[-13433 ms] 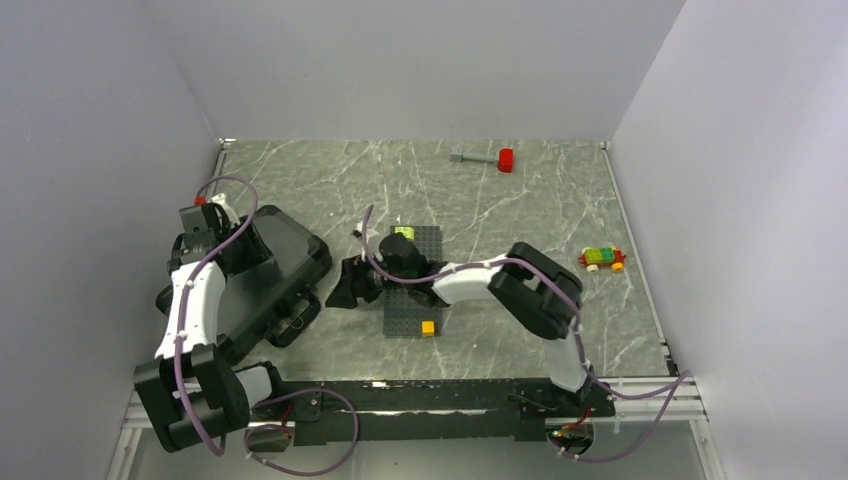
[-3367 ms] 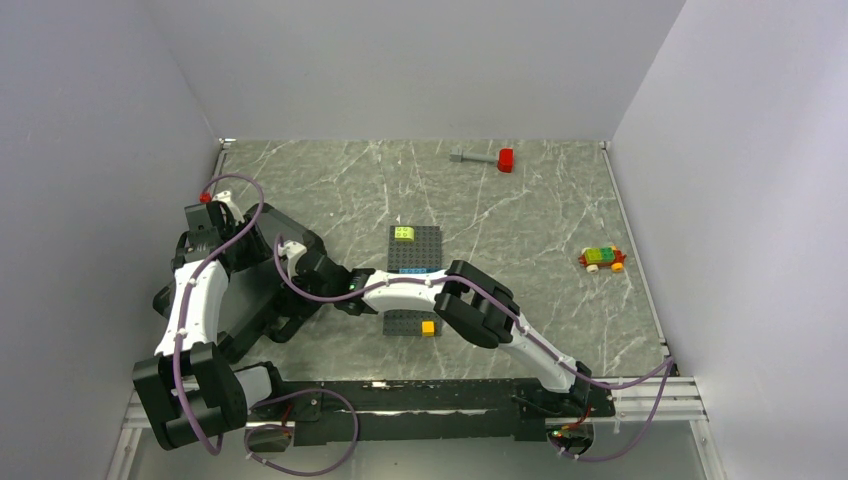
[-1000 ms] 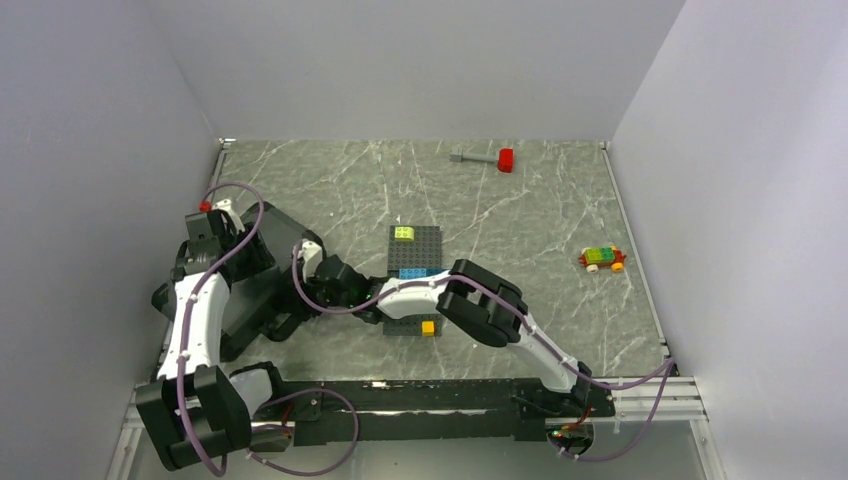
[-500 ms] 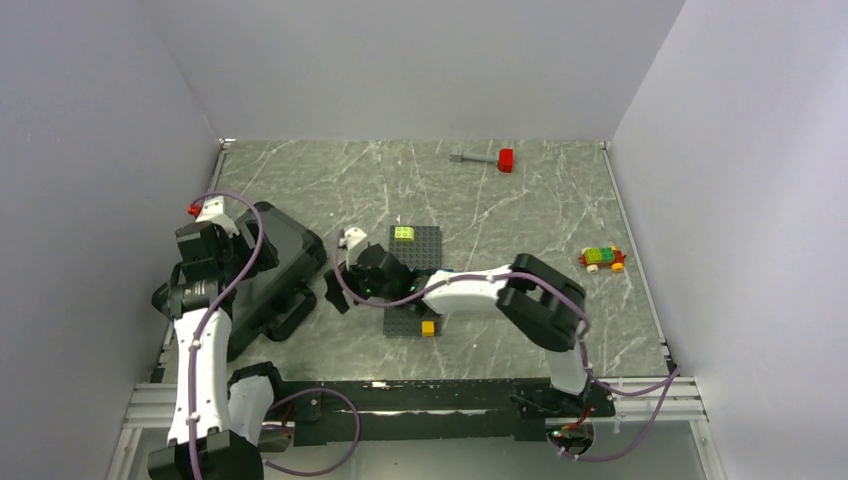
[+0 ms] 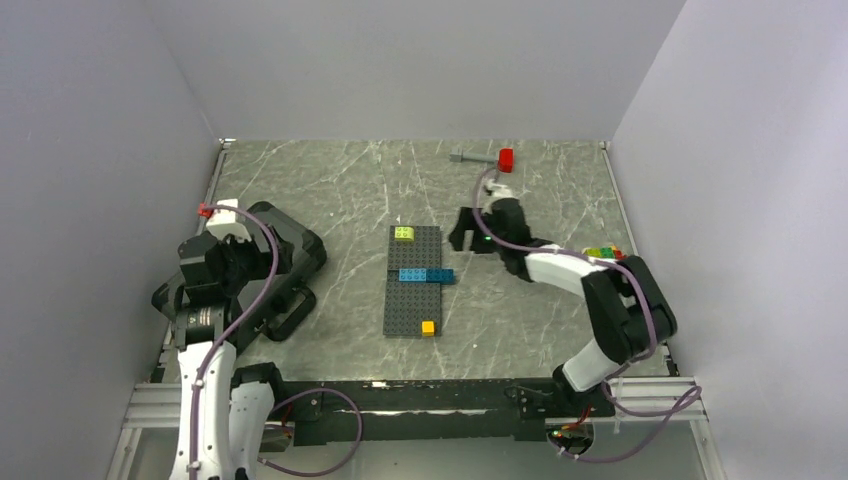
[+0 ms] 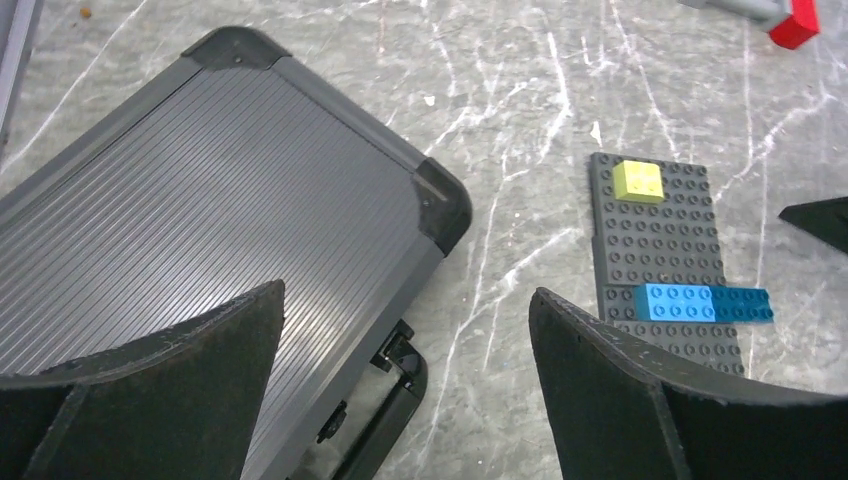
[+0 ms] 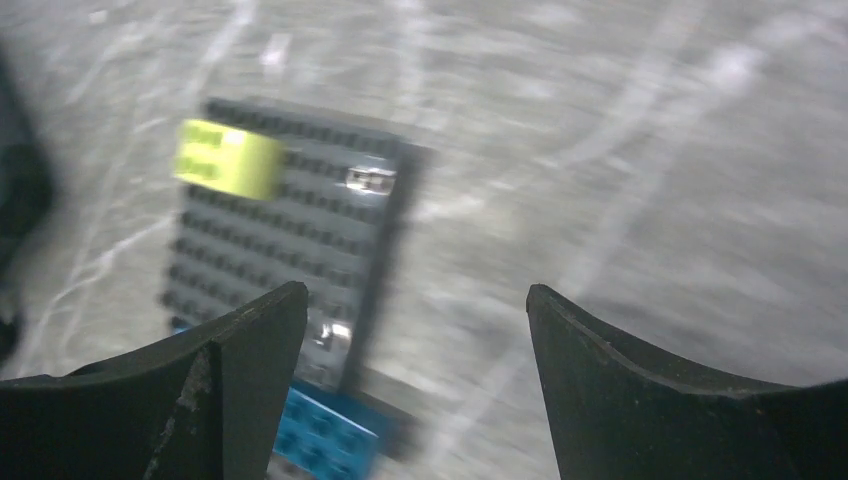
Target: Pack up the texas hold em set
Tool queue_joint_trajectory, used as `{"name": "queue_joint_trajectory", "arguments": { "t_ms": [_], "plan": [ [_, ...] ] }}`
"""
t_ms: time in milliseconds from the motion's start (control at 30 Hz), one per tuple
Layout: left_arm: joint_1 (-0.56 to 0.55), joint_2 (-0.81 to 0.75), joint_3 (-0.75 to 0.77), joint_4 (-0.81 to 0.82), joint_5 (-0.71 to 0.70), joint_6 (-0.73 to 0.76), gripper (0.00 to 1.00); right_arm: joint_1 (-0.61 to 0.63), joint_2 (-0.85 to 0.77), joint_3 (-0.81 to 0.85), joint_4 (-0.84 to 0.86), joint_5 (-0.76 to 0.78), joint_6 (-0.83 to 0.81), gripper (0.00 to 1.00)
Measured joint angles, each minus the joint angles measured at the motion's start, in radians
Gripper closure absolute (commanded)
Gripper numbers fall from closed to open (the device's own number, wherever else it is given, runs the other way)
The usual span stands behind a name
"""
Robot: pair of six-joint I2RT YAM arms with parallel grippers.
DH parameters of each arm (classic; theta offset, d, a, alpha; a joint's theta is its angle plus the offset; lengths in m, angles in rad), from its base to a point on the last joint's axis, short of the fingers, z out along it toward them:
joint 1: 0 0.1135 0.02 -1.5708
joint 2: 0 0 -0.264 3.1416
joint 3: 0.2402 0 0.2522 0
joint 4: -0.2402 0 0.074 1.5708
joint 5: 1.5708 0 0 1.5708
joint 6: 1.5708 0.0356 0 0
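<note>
The black case [image 5: 283, 252] of the texas hold em set lies shut at the table's left, its ribbed lid [image 6: 190, 240] up and its handle [image 6: 398, 392] toward the near right. What is inside is hidden. My left gripper [image 5: 240, 262] hovers open over the case's far right part, and the left wrist view shows its jaws [image 6: 405, 295] wide apart with nothing between them. My right gripper [image 5: 462, 234] is open and empty, off to the right of the dark grey baseplate [image 5: 412, 280]. The right wrist view is blurred, with the right gripper [image 7: 415, 300] over bare table beside the baseplate [image 7: 290, 230].
The baseplate carries a yellow-green brick [image 5: 404, 233], a blue brick [image 5: 425, 275] and an orange one [image 5: 428, 327]. A red-headed hammer [image 5: 488, 158] lies at the back. A small brick car [image 5: 602, 256] sits at the right, by my right arm.
Both grippers have opened, and the right one has left the case's handle side. My right arm swung far right past the baseplate. My left arm rose higher over the case.
</note>
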Motion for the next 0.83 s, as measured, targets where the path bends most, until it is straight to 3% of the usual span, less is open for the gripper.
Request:
{"name": "queue_joint_trajectory", "arguments": {
  "t_ms": [100,267,533,833],
  "plan": [
    [-0.014,-0.045,-0.008,0.011,0.025,0.014,0.01,-0.154,-0.1,-0.081,-0.066,-0.024,0.004,0.15],
    [-0.023,-0.09,-0.012,0.032,0.051,0.026,0.01,-0.285,-0.352,-0.118,-0.145,-0.003,-0.018,0.14],
    [-0.026,-0.137,-0.021,0.037,0.057,0.026,0.01,-0.301,-0.64,-0.157,-0.166,0.155,-0.111,0.14],
    [-0.026,-0.159,-0.021,0.035,0.046,0.026,0.01,-0.301,-0.694,-0.226,-0.167,0.267,-0.157,0.14]
  ]
}}
